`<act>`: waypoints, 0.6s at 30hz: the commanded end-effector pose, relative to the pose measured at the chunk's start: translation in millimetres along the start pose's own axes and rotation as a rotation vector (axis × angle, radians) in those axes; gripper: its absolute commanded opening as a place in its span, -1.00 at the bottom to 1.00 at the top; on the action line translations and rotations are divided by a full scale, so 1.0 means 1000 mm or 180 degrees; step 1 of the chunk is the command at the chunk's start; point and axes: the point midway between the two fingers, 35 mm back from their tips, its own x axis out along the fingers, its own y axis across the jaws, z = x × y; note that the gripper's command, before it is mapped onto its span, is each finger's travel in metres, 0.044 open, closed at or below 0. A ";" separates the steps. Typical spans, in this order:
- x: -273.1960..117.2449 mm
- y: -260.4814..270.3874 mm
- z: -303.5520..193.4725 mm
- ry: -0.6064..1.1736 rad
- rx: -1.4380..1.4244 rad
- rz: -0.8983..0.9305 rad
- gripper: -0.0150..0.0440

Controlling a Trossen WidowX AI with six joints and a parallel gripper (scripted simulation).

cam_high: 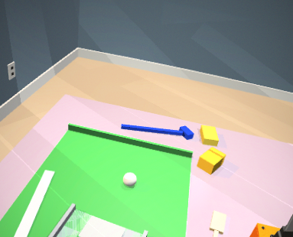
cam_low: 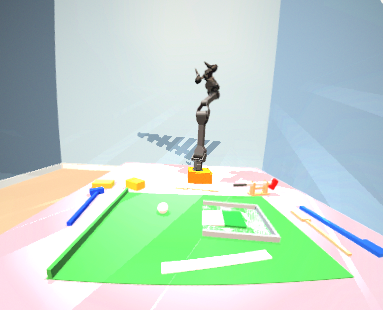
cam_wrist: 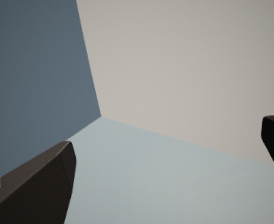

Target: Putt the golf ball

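So the arm is standing almost straight up off its orange base (cam_low: 199,176), with the end effector (cam_low: 205,70) way up in the air pointing at the ceiling. The wrist view backs that up: just a wall-and-ceiling corner between two dark fingers spread wide, nothing between them. Looks like a parked pose to me, nothing started yet.

The golf ball (cam_high: 129,179) sits on the green mat (cam_high: 103,160), out in the open and near the low green wall (cam_high: 130,141) on one edge. My guess is that wall is there to stop a stray putt rolling off. The raised green (cam_low: 233,219) sits inside a grey-framed platform (cam_low: 240,221) across the mat from the ball, so the putt has to go sideways over to it.

The red putter (cam_low: 257,187) is off the mat on the pink worktop (cam_high: 233,183), to one side of the base. In the exterior view its red head sticks up off a small tan stand, probably propped so the handle is easier to grab. It's too small there to say more.

The blue putter (cam_high: 157,131) lies beside the yellow blocks (cam_high: 210,147), and a second blue stick (cam_low: 342,231) is on the opposite side. I'd bet they're decoys, so colour matters here.
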 end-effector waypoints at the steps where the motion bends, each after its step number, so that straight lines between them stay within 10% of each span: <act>1: -0.001 -0.001 0.000 0.0008 -0.0006 -0.0005 0.95; 18: -0.095 -0.095 -0.068 0.1463 -0.0879 -0.0901 1.00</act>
